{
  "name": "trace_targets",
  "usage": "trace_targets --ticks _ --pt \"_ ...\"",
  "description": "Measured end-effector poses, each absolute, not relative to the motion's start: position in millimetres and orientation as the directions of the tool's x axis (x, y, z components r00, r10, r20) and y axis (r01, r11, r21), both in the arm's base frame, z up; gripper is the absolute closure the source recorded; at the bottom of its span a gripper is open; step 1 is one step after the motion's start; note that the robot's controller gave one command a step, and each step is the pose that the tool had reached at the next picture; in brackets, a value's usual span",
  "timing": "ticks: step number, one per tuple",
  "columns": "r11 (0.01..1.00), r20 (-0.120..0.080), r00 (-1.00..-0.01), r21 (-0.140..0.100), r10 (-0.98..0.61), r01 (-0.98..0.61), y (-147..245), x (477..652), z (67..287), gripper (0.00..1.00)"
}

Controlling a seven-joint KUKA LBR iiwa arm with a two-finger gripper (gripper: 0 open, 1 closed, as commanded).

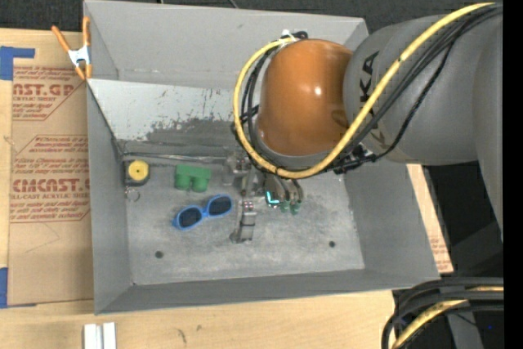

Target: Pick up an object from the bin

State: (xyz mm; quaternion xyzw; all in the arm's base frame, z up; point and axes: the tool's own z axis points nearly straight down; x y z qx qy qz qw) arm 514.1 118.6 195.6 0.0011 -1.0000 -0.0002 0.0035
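Camera view: the orange wrist cover [302, 98] and the grey arm [441, 86] block the bin's [204, 37] right-centre, hiding the floor beneath them. The pincer [243, 221] pokes out below the cover as a small metal stub, low over the bin floor near the middle. Can't tell how far open it is, or whether it has hold of anything. A small teal-green bit [288, 206] just right of it, under the cover, is too small to identify.

Bin contents, all left of the pincer:
- blue toy sunglasses [202, 213], lying flat just beside the pincer and closest to it
- green block [192, 177], just behind the sunglasses
- yellow round piece [136, 171], near the left wall, apart from the block
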Motion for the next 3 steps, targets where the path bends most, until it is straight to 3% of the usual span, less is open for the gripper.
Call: trace_targets --ticks 1,2,3 --pt "0.919 0.002 -0.919 0.002 -0.393 -0.393 130 551.8 67 0.0" --pt "0.92 -0.001 -0.92 0.002 -0.391 -0.391 130 552.9 70 1.0" --pt "0.911 -0.011 -0.911 -0.002 -0.413 -0.413 129 562.3 220 1.0"
